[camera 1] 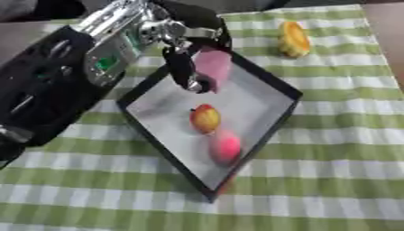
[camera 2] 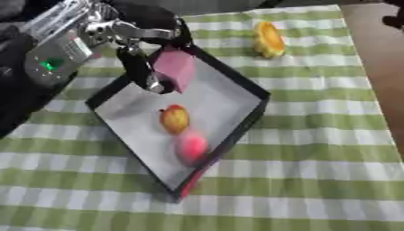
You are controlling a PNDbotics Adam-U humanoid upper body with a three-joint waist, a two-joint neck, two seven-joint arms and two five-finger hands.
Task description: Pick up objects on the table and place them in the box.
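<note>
Worktop cloth (camera 1: 331, 180): green-white check. Box (camera 1: 289, 94): black rim, grey floor. Held above it: pink block (camera 1: 213, 64). Contents: yellow-red fruit (camera 1: 205, 118), pink ball (camera 1: 226, 146). Outside: yellow-orange item (camera 1: 293, 39).

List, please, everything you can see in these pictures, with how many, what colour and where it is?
Box: one, black rim, pale floor, centre of the table.
Yellow-red fruit: one, inside the box.
Pink ball: one, inside the box, nearer than the fruit.
Pink block: one, held over the box's far corner.
Yellow object: one, on the cloth beyond the box.
Tablecloth: one, green and white checks.
Left hand: black and silver, curled on the pink block.
</note>
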